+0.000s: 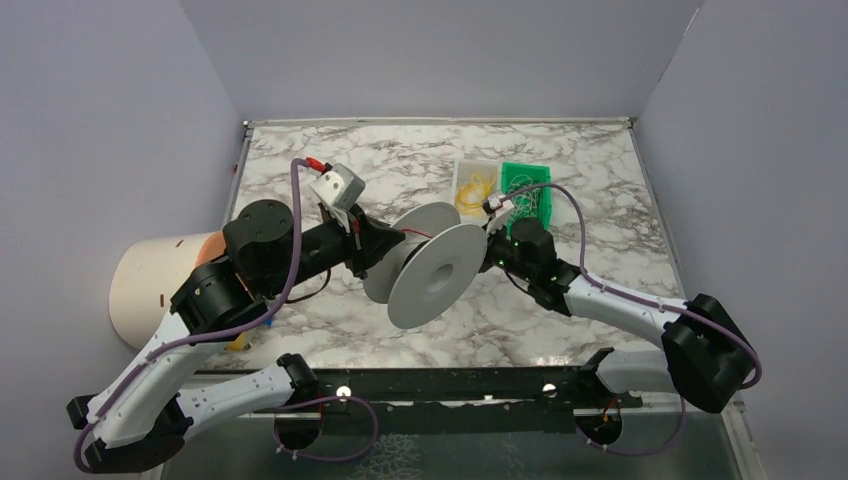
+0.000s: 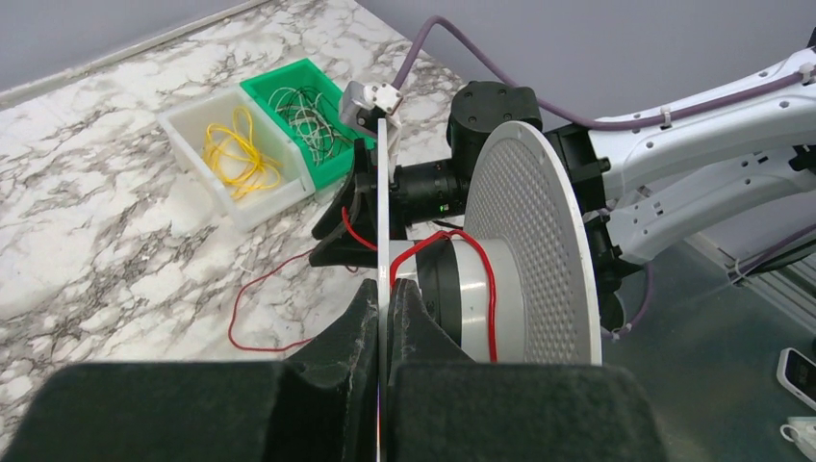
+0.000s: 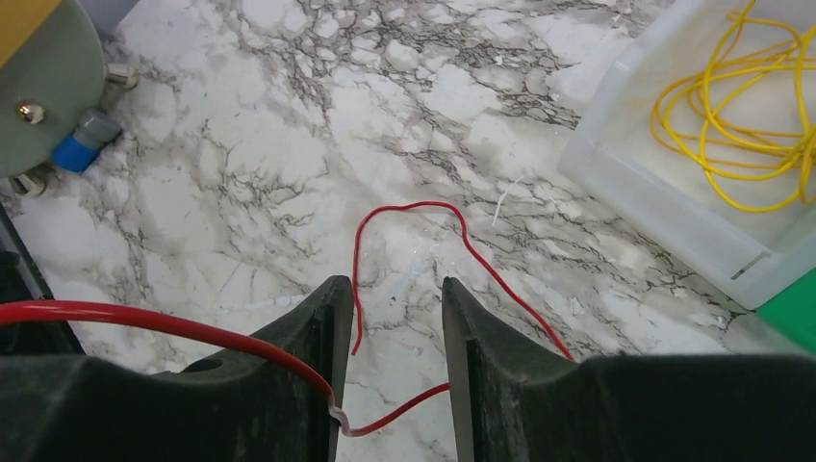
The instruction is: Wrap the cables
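A white spool point(image 1: 440, 270) with two round flanges is held off the marble table. My left gripper point(image 1: 385, 243) is shut on the thin edge of its left flange point(image 2: 383, 192), as the left wrist view point(image 2: 387, 291) shows. The thin red wire point(image 2: 490, 289) loops once round the grey hub, and its slack lies on the marble point(image 2: 252, 306). My right gripper point(image 1: 497, 247) sits beside the right flange. In the right wrist view it point(image 3: 395, 291) is open. The red wire point(image 3: 412, 206) runs over its left finger point(image 3: 318, 337) and across the gap between the jaws.
A white bin point(image 1: 474, 186) of yellow wire and a green bin point(image 1: 527, 190) of pale wires stand behind the spool. A beige cylinder point(image 1: 150, 285) stands off the table's left edge. A grey-green device point(image 3: 43, 77) with a blue plug is at the table's front left.
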{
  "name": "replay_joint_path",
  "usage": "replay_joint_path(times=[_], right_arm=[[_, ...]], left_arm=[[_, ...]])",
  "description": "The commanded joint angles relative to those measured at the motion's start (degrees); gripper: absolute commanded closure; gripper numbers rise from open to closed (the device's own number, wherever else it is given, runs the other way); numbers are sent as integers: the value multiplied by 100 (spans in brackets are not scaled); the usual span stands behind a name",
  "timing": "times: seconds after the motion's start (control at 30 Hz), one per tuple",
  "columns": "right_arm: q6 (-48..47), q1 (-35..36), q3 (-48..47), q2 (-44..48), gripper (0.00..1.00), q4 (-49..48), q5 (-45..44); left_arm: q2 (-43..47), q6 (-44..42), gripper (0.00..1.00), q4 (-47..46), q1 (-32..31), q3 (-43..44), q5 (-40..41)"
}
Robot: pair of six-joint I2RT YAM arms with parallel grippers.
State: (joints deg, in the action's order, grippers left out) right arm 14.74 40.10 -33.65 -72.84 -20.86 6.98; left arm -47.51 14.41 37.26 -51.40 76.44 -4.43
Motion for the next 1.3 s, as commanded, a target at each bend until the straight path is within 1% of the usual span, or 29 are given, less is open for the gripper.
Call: replay_joint_path(times=[0.0, 0.2, 0.43, 0.5, 0.6, 0.7, 0.77, 0.83, 0.87, 0.93, 1.07, 1.27], right_arm=[[-6, -19, 52, 87, 56, -483, 95], [67, -17, 243, -4, 56, -728, 192], [109, -19, 377, -68, 60, -930, 353], [127, -23, 452, -56, 62, -1002, 377], [160, -21, 544, -72, 68, -1084, 419], [205, -12, 652, -89, 70, -1127, 468], [230, -16, 767, -106, 77, -1211, 538], [334, -16, 851, -174, 92, -1246, 598], [411, -11, 880, -215, 98, -1262, 654], [562, 29, 990, -264, 99, -1346, 681], [649, 429, 1099, -126, 99, -1236, 173], [752, 1513, 981, 67, 99, -652, -958]], left_arm=[[64, 155, 100, -512, -25, 380, -61], [245, 243, 100, -647, -20, 468, 389], [417, 361, 100, -812, -20, 453, 904], [462, 405, 100, -854, -20, 437, 1038], [478, 466, 100, -931, -23, 408, 1260], [464, 537, 100, -999, -20, 374, 1596], [464, 523, 100, -1125, -21, 318, 1749], [451, 558, 100, -1291, -21, 218, 1985], [427, 562, 100, -1358, -20, 161, 2097], [335, 594, 100, -1474, -20, 132, 2361], [110, 548, 100, -1739, -24, -134, 2881], [-191, 521, 100, -2500, -26, -578, 3470]])
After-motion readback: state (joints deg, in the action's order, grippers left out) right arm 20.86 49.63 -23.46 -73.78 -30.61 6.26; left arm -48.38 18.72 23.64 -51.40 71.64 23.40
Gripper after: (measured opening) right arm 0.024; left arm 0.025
